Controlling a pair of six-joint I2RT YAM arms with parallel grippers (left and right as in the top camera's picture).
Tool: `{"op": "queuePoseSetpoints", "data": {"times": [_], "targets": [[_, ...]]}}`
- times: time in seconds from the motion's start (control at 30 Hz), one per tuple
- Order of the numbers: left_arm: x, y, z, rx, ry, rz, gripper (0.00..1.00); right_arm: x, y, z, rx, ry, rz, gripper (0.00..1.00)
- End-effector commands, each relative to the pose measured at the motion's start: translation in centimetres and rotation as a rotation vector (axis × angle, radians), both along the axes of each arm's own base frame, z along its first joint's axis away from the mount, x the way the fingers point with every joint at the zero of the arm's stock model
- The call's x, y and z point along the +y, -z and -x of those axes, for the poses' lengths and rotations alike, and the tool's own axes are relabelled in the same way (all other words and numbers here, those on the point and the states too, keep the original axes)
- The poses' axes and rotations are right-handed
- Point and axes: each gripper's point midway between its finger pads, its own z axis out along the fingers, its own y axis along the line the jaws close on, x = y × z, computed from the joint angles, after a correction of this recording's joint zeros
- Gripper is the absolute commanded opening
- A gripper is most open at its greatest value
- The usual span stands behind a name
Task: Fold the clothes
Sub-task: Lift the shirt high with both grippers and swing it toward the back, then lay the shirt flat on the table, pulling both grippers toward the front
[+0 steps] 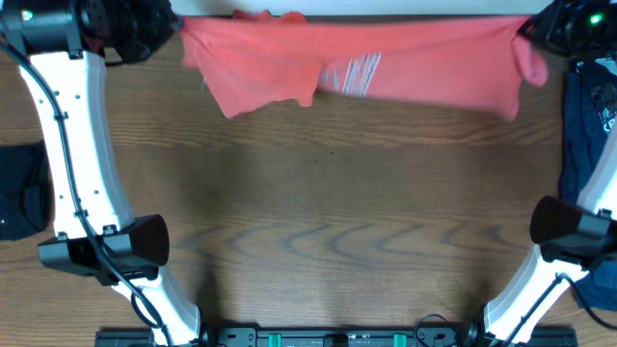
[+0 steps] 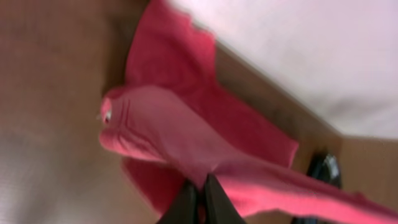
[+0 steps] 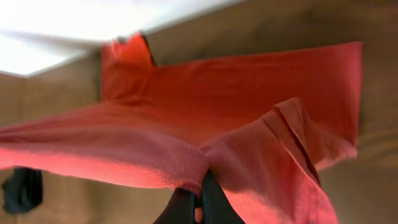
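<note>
The coral-red T-shirt (image 1: 386,67) is stretched lengthwise along the far edge of the wooden table, with its pale chest lettering (image 1: 355,75) showing near the middle. At the far left corner my left gripper (image 1: 176,27) is shut on one end of it. In the left wrist view the dark fingers pinch red cloth at the left gripper (image 2: 200,191), and the T-shirt (image 2: 174,130) hangs ahead. My right gripper (image 1: 525,34) holds the other end at the far right. The right gripper (image 3: 202,191) is shut on a bunched fold of the T-shirt (image 3: 236,106).
A navy printed shirt (image 1: 590,125) lies at the right table edge and a small black garment (image 1: 19,188) at the left edge. Both arm bases (image 1: 106,246) stand near the front corners. A white surface (image 2: 298,50) lies beyond the far edge.
</note>
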Motion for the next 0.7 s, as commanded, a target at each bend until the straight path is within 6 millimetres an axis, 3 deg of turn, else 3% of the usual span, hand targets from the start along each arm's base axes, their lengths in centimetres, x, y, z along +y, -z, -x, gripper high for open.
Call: {"op": "queuePoseSetpoints", "data": {"times": [0.0, 0.23, 0.57, 0.67], "targets": [[0.6, 0.5, 1.1, 0.016, 0.053, -0.052, 0.06, 1.2, 1.1, 0.1, 0.021, -0.076, 0.033, 0.01], [-0.3, 1.9, 3.5, 0.106, 0.132, -0.075, 0.06, 2.6, 2.3, 1.3, 0.096, -0.099, 0.065, 0.02], [-1.5, 3.5, 5.0, 0.173, 0.218, -0.137, 0.06, 1.7, 7.3, 3.5, 0.293, -0.114, 0.108, 0.01], [-1.3, 3.7, 5.6, 0.195, 0.206, -0.207, 0.06, 1.9, 7.4, 3.9, 0.285, -0.139, 0.108, 0.02]]}}
